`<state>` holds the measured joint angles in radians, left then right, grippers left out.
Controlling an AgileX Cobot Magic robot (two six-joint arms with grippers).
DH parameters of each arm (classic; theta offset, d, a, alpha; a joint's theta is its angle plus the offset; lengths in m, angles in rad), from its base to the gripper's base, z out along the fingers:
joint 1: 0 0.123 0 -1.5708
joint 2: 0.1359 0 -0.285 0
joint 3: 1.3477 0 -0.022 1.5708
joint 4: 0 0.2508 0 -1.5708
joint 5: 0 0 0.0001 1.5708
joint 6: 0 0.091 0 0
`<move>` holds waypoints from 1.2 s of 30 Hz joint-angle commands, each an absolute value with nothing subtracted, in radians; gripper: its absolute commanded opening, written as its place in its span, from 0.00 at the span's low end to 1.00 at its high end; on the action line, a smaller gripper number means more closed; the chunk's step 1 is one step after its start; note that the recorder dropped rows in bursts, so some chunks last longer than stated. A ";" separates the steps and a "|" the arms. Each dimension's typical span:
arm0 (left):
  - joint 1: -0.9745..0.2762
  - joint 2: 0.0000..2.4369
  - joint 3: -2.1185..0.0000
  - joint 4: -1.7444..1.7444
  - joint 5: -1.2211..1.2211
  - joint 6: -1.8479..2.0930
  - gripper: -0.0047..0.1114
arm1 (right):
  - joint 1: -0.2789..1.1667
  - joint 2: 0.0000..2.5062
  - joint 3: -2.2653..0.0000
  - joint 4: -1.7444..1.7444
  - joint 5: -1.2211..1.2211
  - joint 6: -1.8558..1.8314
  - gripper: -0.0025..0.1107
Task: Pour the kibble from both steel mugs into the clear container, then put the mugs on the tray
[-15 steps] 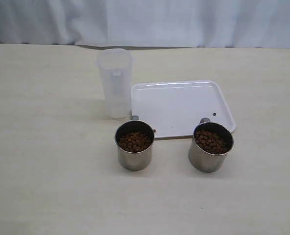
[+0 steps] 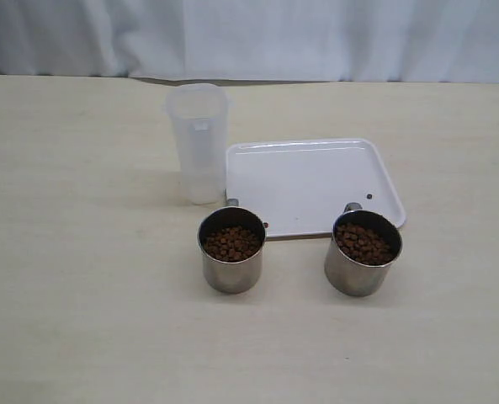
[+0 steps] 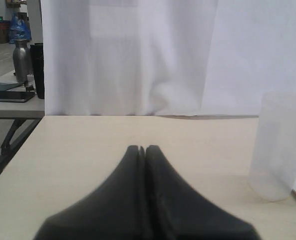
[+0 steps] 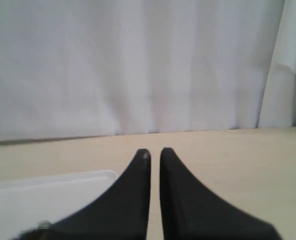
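Two steel mugs stand upright on the table in the exterior view, one (image 2: 231,261) in front of the clear container, the other (image 2: 363,268) at the tray's near right corner. Both hold kibble (image 2: 231,242). The clear container (image 2: 198,143) stands empty beside the tray's left edge; it also shows in the left wrist view (image 3: 280,145). The white tray (image 2: 308,181) lies flat with no mug on it. My left gripper (image 3: 142,148) is shut, holding nothing, above bare table. My right gripper (image 4: 155,151) is shut with a thin slit between the fingers, holding nothing, near a tray corner (image 4: 48,187). Neither arm shows in the exterior view.
A white curtain (image 2: 249,38) hangs along the table's far edge. A loose pellet (image 2: 266,225) lies at the tray's near left rim and a dark speck (image 2: 368,197) near its right rim. A side table with bottles (image 3: 20,60) stands beyond the table.
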<state>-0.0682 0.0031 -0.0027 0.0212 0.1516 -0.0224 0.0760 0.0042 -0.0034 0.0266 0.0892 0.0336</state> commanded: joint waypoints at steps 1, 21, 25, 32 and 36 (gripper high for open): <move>-0.066 0.000 0.000 0.016 0.143 -0.023 0.04 | 0.071 0.000 0.000 0.254 -0.027 0.038 0.07; -0.066 0.000 0.000 0.016 0.143 -0.023 0.04 | 0.608 1.153 0.000 0.144 -0.682 -0.141 0.15; -0.066 0.000 0.000 0.016 0.143 -0.023 0.04 | 0.608 1.345 -0.007 0.113 -0.767 -0.096 0.53; -0.066 0.000 0.000 0.016 0.143 -0.023 0.04 | 0.608 1.496 -0.079 0.077 -0.730 -0.093 0.99; -0.066 0.000 0.000 0.016 0.143 -0.023 0.04 | 0.608 1.525 -0.105 0.032 -0.728 -0.087 0.99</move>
